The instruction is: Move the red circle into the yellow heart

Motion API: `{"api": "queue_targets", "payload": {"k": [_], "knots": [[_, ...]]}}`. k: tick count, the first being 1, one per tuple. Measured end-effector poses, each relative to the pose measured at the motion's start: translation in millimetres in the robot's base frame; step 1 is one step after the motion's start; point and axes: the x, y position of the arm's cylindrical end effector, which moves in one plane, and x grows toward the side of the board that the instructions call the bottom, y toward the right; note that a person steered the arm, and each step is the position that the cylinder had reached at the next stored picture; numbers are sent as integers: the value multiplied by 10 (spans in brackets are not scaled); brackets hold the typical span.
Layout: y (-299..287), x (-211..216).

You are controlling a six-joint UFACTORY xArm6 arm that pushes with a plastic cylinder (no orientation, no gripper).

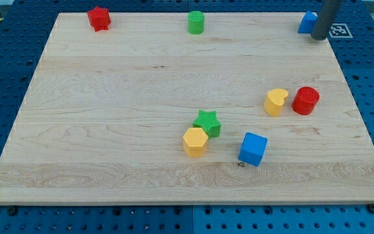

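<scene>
Here the red circular block, a short ribbed cylinder, stands on the pale wooden board toward the view's right, a little above the board's mid-height. Just beside it on the view's left is the yellow heart-shaped block; the two stand very close, though whether they touch cannot be told from this angle.

Below them and toward the view's left sits a blue cube block, apart from the pair. Further left, near the board's lower middle, a green star-shaped block and a yellow hexagonal block sit together, the hexagon at the star's lower left and apparently touching it.

Along the view's top edge are three more pieces, well apart from one another: a red star-like block near the left corner, a green cylindrical block near the middle, and a blue block near the right corner, its shape partly hidden.

My tip, the lower end of the straight dark rod, stands at the view's top right, just right of that blue block and partly covering it. It carries nothing and has no jaws to open or close. It is well apart from the red circle, which lies straight below it in the view.

The board rests on a blue perforated table surface.
</scene>
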Motion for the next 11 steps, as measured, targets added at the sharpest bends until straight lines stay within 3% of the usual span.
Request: {"api": "queue_targets", "payload": {"k": [1, 3, 7, 8, 11], "knots": [[-488, 393], [-813, 545], [91, 1591], [-252, 1694], [-1389, 1430]]}}
